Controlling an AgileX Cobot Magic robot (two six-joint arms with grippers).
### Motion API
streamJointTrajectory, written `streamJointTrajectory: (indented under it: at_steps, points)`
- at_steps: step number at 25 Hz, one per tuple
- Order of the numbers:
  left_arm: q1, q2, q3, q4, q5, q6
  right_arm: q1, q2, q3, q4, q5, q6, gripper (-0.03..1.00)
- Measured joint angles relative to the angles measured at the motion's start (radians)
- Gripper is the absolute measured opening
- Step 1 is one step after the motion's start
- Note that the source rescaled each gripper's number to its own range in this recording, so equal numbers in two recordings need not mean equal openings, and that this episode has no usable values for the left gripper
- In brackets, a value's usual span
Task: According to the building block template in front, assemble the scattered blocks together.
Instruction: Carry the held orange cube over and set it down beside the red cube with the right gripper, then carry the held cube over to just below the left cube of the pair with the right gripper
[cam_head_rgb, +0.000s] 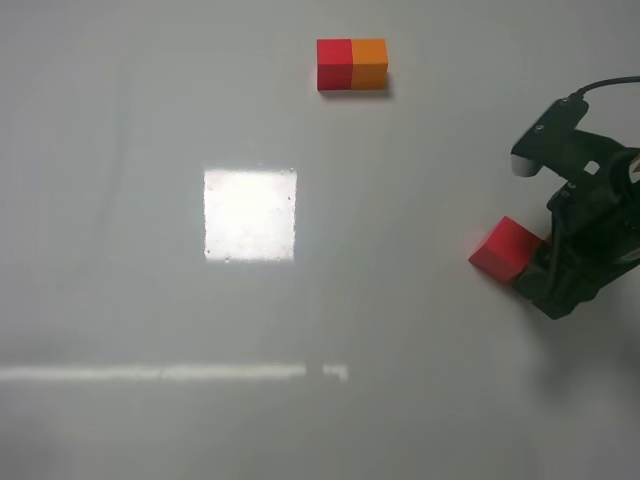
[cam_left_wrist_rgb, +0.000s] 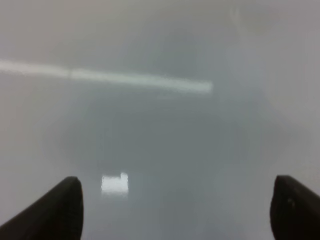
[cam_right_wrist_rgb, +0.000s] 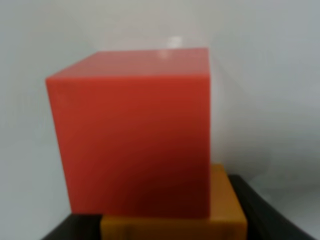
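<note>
The template (cam_head_rgb: 352, 64), a red and an orange cube joined as a short bar, lies at the far middle of the table. The loose red cube (cam_head_rgb: 507, 248) sits at the right, tilted to the table edges. My right gripper (cam_head_rgb: 537, 272) is just to the right of it. In the right wrist view the gripper (cam_right_wrist_rgb: 170, 227) is shut on the loose orange cube (cam_right_wrist_rgb: 222, 210), which is pressed against the near side of the red cube (cam_right_wrist_rgb: 130, 140). The orange cube is hidden under the arm in the high view. My left gripper (cam_left_wrist_rgb: 175, 210) is open and empty above bare table.
A bright square of reflected light (cam_head_rgb: 250, 214) lies on the grey table (cam_head_rgb: 120, 120) left of centre. A bright strip of reflected light (cam_head_rgb: 170, 373) crosses the near part. The left arm is outside the high view.
</note>
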Motion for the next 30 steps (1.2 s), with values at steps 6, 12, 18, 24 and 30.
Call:
streamJointTrajectory:
  at_steps: [6, 12, 18, 24, 30]
  points:
    - [0.0, 0.0, 0.0, 0.0, 0.0, 0.0, 0.0, 0.007, 0.0, 0.022, 0.0, 0.026, 0.01]
    - [0.0, 0.0, 0.0, 0.0, 0.0, 0.0, 0.001, 0.015, 0.0, 0.052, -0.003, 0.044, 0.01]
    - [0.0, 0.0, 0.0, 0.0, 0.0, 0.0, 0.001, 0.017, 0.0, 0.062, -0.004, 0.084, 0.09]
    - [0.0, 0.0, 0.0, 0.0, 0.0, 0.0, 0.004, 0.017, 0.0, 0.086, 0.0, 0.107, 0.53]
    - [0.0, 0.0, 0.0, 0.0, 0.0, 0.0, 0.005, 0.014, 0.0, 0.088, -0.018, 0.155, 0.77]
